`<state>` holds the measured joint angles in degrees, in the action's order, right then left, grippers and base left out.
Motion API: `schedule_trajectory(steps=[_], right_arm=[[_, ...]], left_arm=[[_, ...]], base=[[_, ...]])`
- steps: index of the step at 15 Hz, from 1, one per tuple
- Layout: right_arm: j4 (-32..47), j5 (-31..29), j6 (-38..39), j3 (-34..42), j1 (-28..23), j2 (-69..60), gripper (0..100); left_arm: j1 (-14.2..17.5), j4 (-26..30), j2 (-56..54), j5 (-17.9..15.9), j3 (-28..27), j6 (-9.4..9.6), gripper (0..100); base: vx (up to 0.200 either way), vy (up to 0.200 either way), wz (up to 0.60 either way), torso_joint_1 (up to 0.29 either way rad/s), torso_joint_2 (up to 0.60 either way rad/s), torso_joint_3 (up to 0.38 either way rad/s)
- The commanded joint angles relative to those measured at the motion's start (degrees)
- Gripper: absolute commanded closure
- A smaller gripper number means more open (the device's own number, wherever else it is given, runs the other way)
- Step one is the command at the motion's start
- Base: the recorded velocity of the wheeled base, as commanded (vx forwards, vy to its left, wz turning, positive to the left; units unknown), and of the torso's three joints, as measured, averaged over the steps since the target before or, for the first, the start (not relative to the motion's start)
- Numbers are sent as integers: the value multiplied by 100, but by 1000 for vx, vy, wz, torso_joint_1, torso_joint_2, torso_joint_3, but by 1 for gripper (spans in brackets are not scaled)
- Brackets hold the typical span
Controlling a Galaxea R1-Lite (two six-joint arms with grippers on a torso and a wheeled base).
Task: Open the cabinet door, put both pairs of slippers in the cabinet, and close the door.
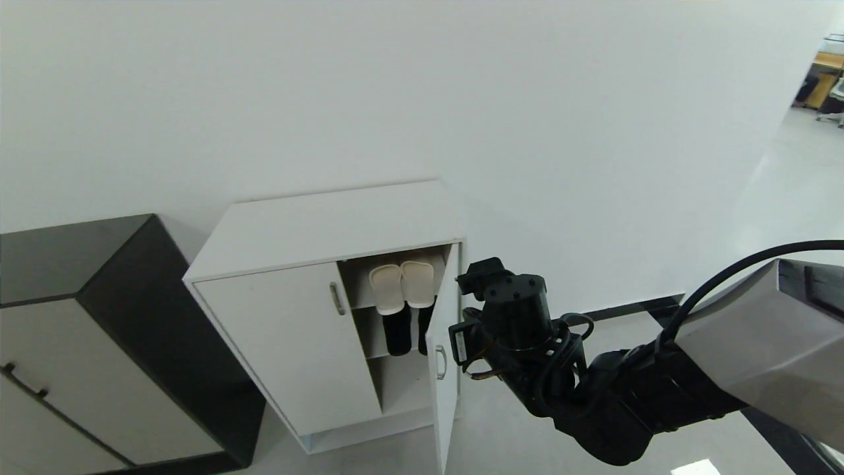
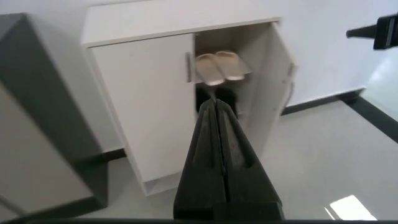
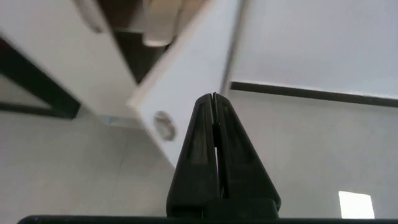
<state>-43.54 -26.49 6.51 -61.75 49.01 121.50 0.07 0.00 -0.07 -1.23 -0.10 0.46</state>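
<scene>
White cabinet (image 1: 290, 343), door (image 1: 448, 402) ajar, beige slippers (image 1: 402, 285) above black slippers (image 1: 398, 333) inside — L gripper (image 2: 217, 102) & R gripper (image 3: 214, 98) fingers pressed together.

The cabinet (image 1: 316, 231) is plain white, its door handle (image 1: 337, 298) silver. The cream slippers (image 1: 402, 285) and the black slippers (image 1: 397, 333) are unpatterned. The neighbouring cupboard (image 1: 151, 316) has a black top and side with light grey fronts. The wall (image 1: 422, 99) is white, the floor (image 1: 488, 442) pale grey, the skirting (image 1: 633, 307) black

One white cabinet (image 1: 316, 227), two doors (image 1: 290, 343), one white slipper pair (image 1: 388, 289), one black slipper pair (image 1: 397, 333), one dark cabinet (image 1: 99, 284)
</scene>
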Motion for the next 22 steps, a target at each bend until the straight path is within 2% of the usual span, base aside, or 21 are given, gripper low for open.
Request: schedule_trajectory(steps=[1, 7, 11, 15, 22], right_arm=[[-14, -5, 8, -4, -5, 31, 100], [-427, 153, -141, 180, -31, 93, 100], [-427, 109, -528, 339, -585, 40, 100], [461, 118, -686, 646, -910, -364, 100], [514, 135, -660, 374, -1016, 383, 100]], left_arm=[[1, 0, 7, 0, 1, -2, 100], [1, 0, 7, 0, 1, -2, 100], [1, 0, 7, 0, 1, -2, 100], [1, 0, 7, 0, 1, -2, 100], [1, 0, 7, 0, 1, -2, 100]], base=[[0, 0, 0, 0, 0, 0], [0, 0, 0, 0, 0, 0], [0, 0, 0, 0, 0, 0], [0, 0, 0, 0, 0, 0], [0, 0, 0, 0, 0, 0]])
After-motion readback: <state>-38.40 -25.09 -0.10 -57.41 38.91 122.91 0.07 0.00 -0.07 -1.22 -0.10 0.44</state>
